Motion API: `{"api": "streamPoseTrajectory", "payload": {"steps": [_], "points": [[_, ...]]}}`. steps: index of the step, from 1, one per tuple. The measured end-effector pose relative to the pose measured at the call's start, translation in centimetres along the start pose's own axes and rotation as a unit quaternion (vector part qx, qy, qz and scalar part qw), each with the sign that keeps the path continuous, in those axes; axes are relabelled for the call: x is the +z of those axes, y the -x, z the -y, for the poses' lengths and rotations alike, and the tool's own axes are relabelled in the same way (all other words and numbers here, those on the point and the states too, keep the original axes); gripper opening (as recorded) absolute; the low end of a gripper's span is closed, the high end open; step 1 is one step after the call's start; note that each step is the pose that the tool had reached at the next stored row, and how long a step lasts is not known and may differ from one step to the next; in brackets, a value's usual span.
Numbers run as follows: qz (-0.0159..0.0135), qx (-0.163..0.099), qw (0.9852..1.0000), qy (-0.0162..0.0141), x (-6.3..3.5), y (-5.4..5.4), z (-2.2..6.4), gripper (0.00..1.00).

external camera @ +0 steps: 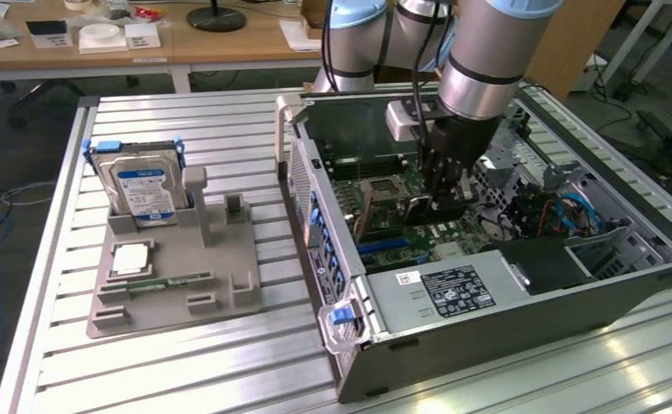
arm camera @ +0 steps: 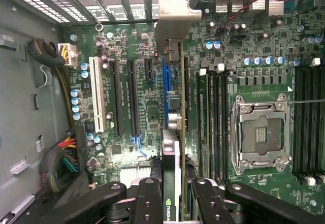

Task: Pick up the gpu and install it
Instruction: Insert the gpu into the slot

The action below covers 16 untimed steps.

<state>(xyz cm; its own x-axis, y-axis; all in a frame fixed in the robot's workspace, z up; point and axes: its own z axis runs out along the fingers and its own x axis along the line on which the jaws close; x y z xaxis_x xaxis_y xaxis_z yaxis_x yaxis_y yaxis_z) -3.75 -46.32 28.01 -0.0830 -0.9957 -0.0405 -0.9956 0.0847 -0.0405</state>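
Standing by the slatted metal table (external camera: 197, 121) here. The big open computer case (external camera: 486, 345) lies on its side on the exterior view's right, and the arm (external camera: 486, 52) reaches straight down into it over the green motherboard (arm camera: 150, 107). Well apart, on the exterior view's left, is the grey holder (external camera: 215, 276) with the hard drive (external camera: 146, 185) standing upright at its far end.

The gripper (external camera: 445, 203) is down inside the case, clamped on the gpu (arm camera: 171, 173). In the wrist view the black fingers (arm camera: 147, 198) press on both faces of the card. The card stands edge-on over the motherboard, lined up along the blue slot (arm camera: 165, 87), with its metal bracket end toward the case's vented rear wall. Can't tell if it's actually seated in the slot. The little memory stick (external camera: 163, 282) stands on its long edge in the holder.
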Motion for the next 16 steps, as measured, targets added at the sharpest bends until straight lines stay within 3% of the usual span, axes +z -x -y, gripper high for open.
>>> {"api": "streamPoseTrajectory", "payload": {"steps": [16], "points": [[0.0002,-0.005,1.0000,0.0002,0.24,-0.02,-0.14,0.27]]}}
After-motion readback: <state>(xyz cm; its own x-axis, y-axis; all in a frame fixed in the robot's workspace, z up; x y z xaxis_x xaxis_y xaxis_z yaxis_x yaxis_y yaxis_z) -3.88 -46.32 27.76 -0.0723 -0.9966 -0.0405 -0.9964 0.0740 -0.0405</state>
